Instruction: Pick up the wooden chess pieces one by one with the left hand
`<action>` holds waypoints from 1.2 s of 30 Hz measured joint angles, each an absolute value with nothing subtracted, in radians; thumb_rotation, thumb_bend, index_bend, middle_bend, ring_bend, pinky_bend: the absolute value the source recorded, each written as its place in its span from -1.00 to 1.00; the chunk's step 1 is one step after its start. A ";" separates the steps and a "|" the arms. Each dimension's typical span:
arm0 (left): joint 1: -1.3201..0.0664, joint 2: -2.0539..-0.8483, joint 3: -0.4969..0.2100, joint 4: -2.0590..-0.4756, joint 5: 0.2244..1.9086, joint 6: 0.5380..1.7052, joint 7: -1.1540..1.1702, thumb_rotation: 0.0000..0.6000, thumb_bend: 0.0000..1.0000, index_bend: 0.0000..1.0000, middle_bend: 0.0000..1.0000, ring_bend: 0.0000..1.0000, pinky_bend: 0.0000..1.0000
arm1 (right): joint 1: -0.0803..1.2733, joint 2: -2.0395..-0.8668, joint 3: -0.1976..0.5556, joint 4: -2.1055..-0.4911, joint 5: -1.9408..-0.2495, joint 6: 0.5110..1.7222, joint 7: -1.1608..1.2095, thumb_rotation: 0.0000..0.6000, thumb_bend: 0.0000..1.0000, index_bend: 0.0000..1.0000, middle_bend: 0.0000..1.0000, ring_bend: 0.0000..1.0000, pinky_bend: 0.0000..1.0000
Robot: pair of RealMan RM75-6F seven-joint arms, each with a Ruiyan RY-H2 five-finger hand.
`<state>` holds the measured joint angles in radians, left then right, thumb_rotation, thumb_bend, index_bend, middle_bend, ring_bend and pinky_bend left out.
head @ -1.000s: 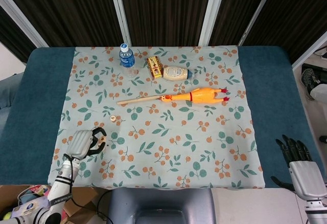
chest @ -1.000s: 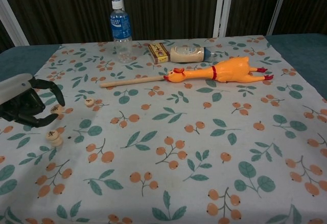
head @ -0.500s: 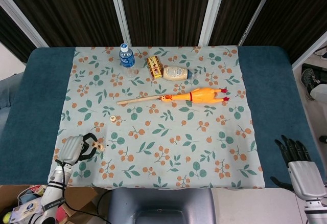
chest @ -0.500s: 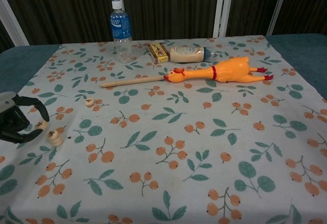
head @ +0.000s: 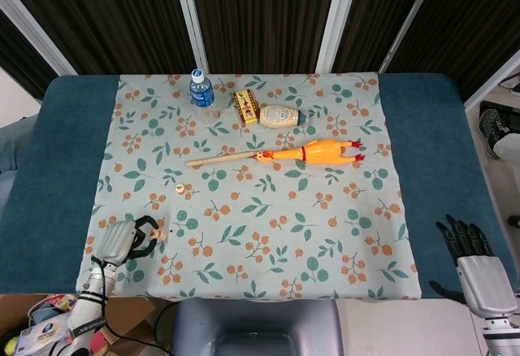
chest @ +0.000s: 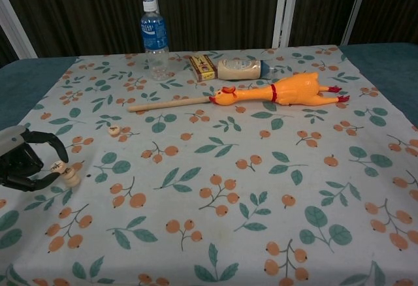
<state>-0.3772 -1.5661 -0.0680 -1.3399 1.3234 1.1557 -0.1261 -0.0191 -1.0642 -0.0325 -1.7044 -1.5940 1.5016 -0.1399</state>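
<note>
My left hand (chest: 21,166) hovers low over the front left of the floral cloth and pinches a small round wooden chess piece (chest: 57,166) between its fingertips. Just right of it, a second wooden piece (chest: 70,180) lies on the cloth, close to the held one. A third piece (chest: 113,129) lies farther back; the head view shows it too (head: 179,187). In the head view my left hand (head: 122,243) is near the cloth's front left corner. My right hand (head: 470,249) stays over the table's right front corner, fingers spread and holding nothing.
At the back stand a water bottle (chest: 154,38), a small box (chest: 202,66) and a lying jar (chest: 241,69). A yellow rubber chicken (chest: 281,91) and a wooden stick (chest: 168,104) lie across the middle. The blue table (head: 65,161) extends past the cloth.
My left hand has drawn back toward the front left corner and sunk lower, carrying the pinched piece with it. The right hand has stayed still.
</note>
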 measured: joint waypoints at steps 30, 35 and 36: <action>-0.383 -1.579 -0.080 -1.320 1.332 1.126 -0.128 1.00 -0.20 -0.20 1.00 1.00 1.00 | -0.021 -1.063 -0.031 -1.704 -1.592 1.507 -0.139 1.00 -0.74 -1.00 -1.00 -1.00 -1.00; -0.382 -1.570 -0.079 -1.332 1.346 1.134 -0.137 1.00 -0.20 -0.21 1.00 1.00 1.00 | -0.021 -1.063 -0.031 -1.704 -1.593 1.507 -0.139 1.00 -0.73 -1.00 -1.00 -1.00 -1.00; -0.382 -1.566 -0.081 -1.338 1.350 1.140 -0.142 1.00 -0.20 -0.21 1.00 1.00 1.00 | -0.021 -1.063 -0.031 -1.704 -1.592 1.508 -0.138 1.00 -0.73 -1.00 -1.00 -1.00 -1.00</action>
<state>-0.3820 -1.5660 -0.0807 -1.3382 1.3502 1.1399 -0.1418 -0.0214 -1.0628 -0.0307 -1.7042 -1.5924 1.5078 -0.1380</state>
